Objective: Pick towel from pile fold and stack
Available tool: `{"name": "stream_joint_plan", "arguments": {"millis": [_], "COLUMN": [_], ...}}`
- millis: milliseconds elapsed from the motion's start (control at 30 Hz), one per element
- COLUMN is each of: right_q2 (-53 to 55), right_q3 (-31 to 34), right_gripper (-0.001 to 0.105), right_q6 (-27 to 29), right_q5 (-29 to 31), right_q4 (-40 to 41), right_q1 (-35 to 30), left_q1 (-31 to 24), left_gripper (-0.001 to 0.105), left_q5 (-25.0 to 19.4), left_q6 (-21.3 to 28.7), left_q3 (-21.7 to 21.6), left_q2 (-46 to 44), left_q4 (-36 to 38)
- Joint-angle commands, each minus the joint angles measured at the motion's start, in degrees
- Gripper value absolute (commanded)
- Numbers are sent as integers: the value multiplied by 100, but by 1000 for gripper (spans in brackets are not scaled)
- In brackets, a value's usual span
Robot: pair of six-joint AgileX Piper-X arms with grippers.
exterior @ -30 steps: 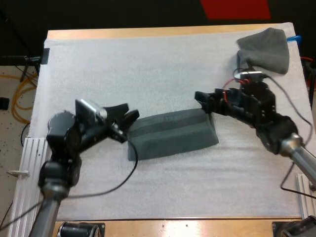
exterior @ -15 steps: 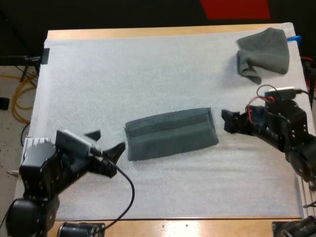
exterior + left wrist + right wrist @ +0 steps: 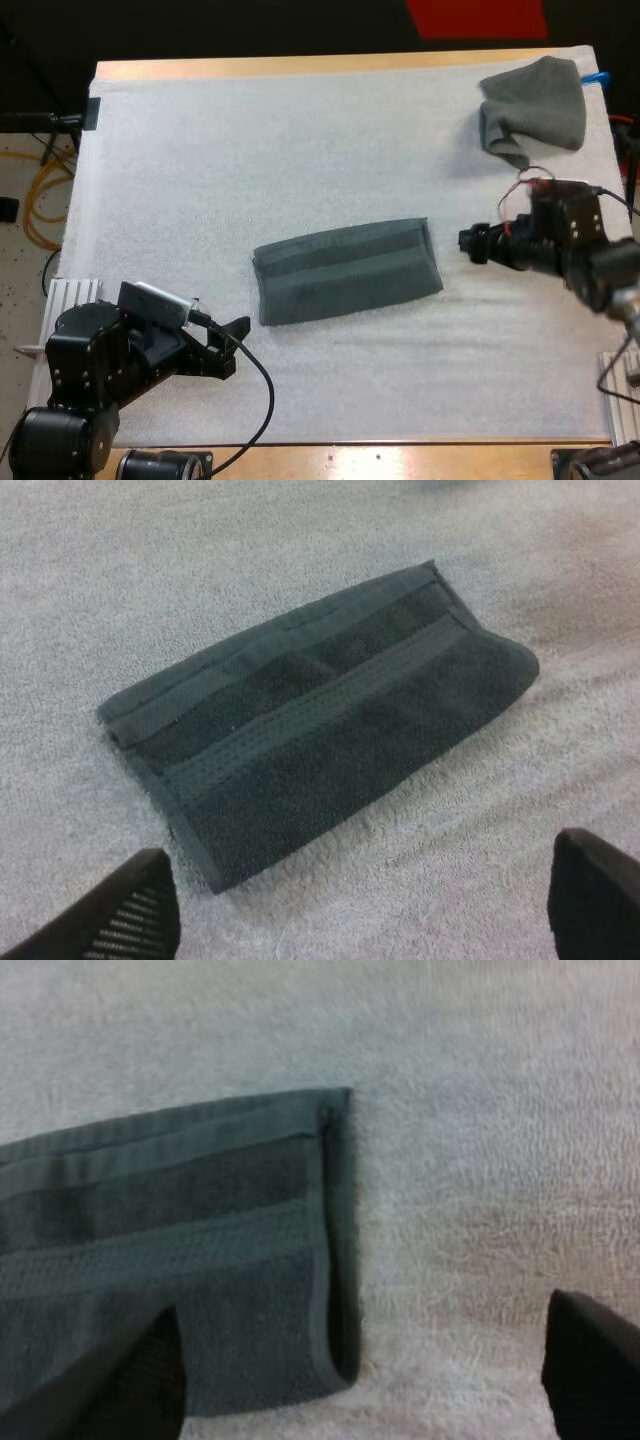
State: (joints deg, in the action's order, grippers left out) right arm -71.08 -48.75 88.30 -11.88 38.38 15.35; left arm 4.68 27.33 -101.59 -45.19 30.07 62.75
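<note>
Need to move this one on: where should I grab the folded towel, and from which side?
The folded towel lies flat as a long band. Probably take its right short end, coming in from the right. The layers there sit flush, so one pinch should catch them all. The open right gripper is just off that end.

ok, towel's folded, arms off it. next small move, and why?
Probably move the right gripper toward the crumpled towel, which it sits nearer to than the left one does. The folded towel lies flat on the mat; right and left gripper both stand open, clear of it.
</note>
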Motion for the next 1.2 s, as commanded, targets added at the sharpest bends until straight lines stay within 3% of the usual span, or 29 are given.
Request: {"name": "stream_joint_plan", "arguments": {"millis": [0, 233, 433, 767, 1167], "right_q2": [-149, -1442, -2094, -2593, -3124], "right_q3": [-41, -41, -41, -41, -198], "right_gripper": [71, 71, 71, 71, 71], "right_q6": [43, 43, 30, -26, -739], "right_q5": [-384, -1888, -2114, -2501, -2800], "right_q4": [-65, -716, -1462, -1899, -2184], "right_q1": [-171, -892, -849, -405, 202], "left_q1": [-2, -2, -2, -2, -2], "left_gripper": [73, 73, 73, 73, 73], "left_q5": [3, 76, 119, 118, 206], "left_q6": [14, 14, -13, -15, -15], "left_q3": [-17, -17, -17, -17, -17], "left_q2": [4, 4, 4, 4, 4], "left_q4": [-29, -29, -29, -16, -10]}}
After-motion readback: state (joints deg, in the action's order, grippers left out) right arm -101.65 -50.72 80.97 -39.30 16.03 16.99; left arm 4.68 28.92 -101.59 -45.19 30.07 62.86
